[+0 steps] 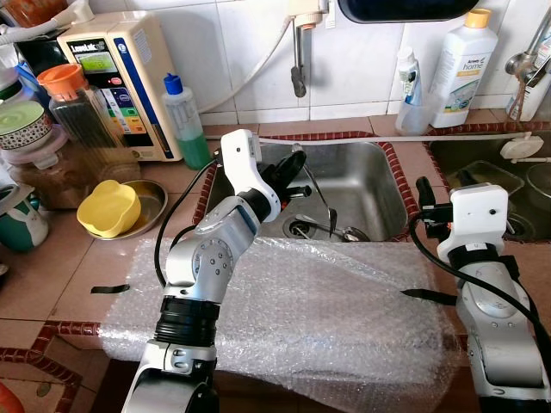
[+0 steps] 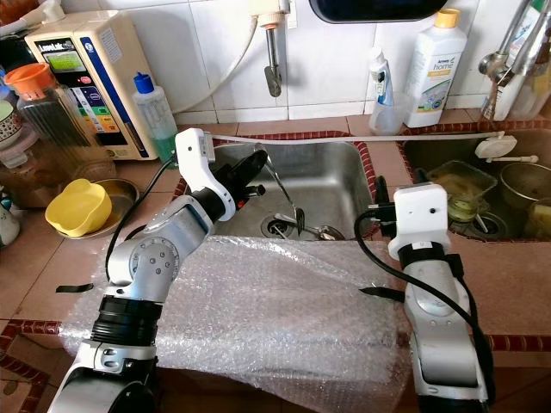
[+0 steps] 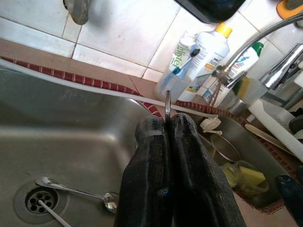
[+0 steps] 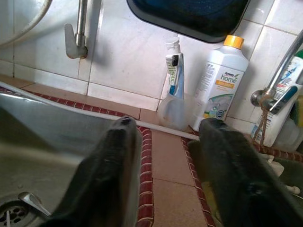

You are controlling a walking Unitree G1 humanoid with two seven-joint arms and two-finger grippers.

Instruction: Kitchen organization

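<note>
left gripper (image 1: 297, 176) pinches a thin metal spoon (image 1: 320, 200) by its handle above the stainless steel sink basin (image 1: 362, 185), at 12 o'clock from the bubble wrap sheet (image 1: 344, 318). right gripper (image 4: 165, 175) hovers spread near the basin's 3 o'clock rim. risk: narrow handle pivots or slips between pads, dropping among the loose cutlery by the drain (image 3: 33, 203).

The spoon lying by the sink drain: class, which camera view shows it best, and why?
The left wrist view: the spoon lies whole beside the drain, bowl and handle clear. Both eye views show it small and glinting, partly behind the utensil held by the left pincer. The right wrist view catches just a tip at its edge.
</note>
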